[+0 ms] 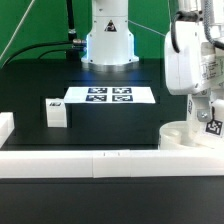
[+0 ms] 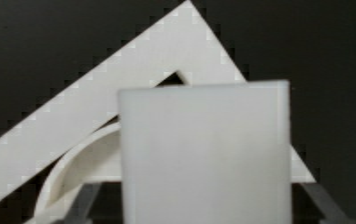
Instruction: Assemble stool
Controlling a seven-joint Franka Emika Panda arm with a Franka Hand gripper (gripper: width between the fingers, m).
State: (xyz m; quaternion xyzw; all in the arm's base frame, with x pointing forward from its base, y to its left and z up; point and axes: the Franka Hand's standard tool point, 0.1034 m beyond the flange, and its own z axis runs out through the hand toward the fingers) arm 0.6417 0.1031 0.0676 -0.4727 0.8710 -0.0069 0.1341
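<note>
White hard plastic, stiff and probably light and a little slick: the short chunky white plastic leg (image 2: pixel 201 150) is clamped between the jaws of the gripper (image 1: pixel 207 115), best gripped across its flat sides. Just below the hand lies the round thick white plastic seat (image 1: pixel 183 136). Whether leg and seat touch, I cannot tell.

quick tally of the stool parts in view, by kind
seat: 1
legs: 3, a loose leg on the table, a held leg in the claw over the seat and a leg already on the seat
total: 4 stool parts in view
</note>
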